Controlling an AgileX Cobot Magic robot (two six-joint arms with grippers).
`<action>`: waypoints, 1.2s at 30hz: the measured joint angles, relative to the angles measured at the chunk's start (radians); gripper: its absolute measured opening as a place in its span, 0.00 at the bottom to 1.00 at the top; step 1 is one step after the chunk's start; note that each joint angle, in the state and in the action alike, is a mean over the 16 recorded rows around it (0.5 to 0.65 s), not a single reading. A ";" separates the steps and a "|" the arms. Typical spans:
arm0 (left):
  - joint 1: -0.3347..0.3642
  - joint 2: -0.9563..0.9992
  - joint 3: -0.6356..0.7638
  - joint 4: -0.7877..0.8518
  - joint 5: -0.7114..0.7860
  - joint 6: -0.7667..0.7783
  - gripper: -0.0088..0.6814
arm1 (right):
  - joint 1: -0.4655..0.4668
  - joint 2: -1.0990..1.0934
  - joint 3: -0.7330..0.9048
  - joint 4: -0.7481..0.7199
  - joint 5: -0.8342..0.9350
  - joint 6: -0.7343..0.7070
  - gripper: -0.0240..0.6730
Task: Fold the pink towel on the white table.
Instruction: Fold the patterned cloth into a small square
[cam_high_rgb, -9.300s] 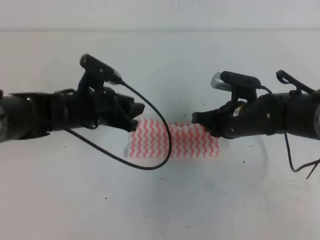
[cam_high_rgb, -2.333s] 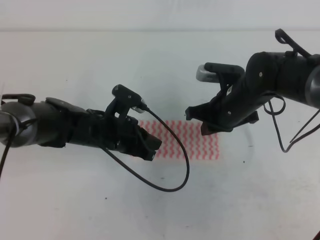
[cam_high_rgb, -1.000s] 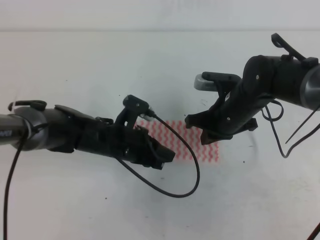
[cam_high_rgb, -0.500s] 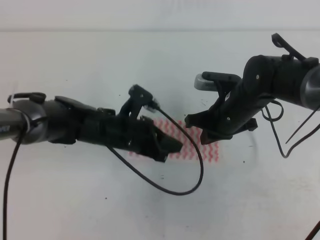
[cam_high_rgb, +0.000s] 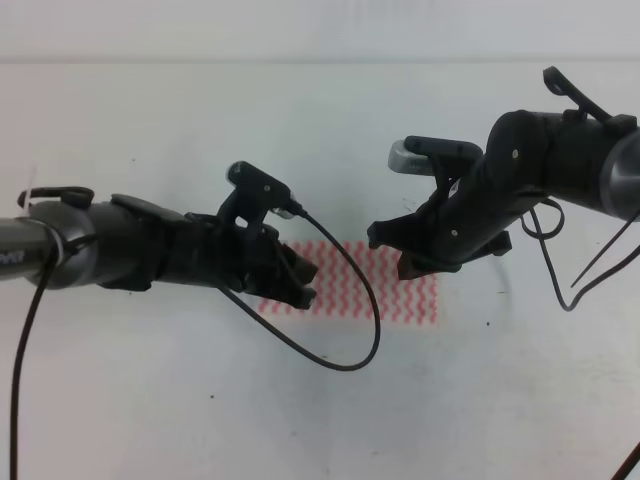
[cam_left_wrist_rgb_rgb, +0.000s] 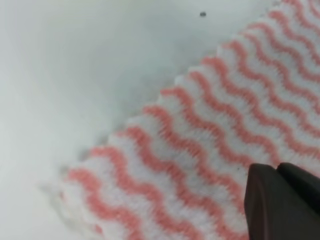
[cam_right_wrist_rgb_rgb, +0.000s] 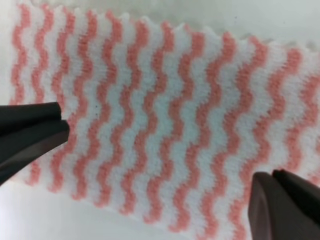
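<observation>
The towel (cam_high_rgb: 385, 295), thin and limp, is lying flat on the bench (cam_high_rgb: 300, 420), best pinched at an edge corner, with the right claw (cam_right_wrist_rgb_rgb: 150, 165) hovering spread above it and the left claw's (cam_high_rgb: 303, 282) state untellable.

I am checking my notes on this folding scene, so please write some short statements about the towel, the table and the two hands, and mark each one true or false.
1. The pink towel lies flat on the white table. True.
2. The right hand is open above the towel, one finger showing at each side of the right wrist view. True.
3. The towel is plain pink with no pattern. False: it has pink and white wavy stripes.
4. The left hand is over the towel's right end. False: in the high view it is at the left end.
5. The right hand has lifted the towel off the table. False: its fingers are apart with nothing between them.
</observation>
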 joint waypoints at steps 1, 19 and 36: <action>0.000 0.004 0.000 0.005 0.002 -0.004 0.01 | 0.000 0.000 0.000 0.000 0.000 0.000 0.01; 0.000 -0.090 -0.042 0.044 0.025 -0.048 0.01 | 0.000 0.000 0.000 0.004 -0.006 0.000 0.01; 0.005 -0.048 -0.043 0.110 0.006 -0.087 0.01 | 0.000 -0.001 0.000 -0.060 -0.024 0.045 0.07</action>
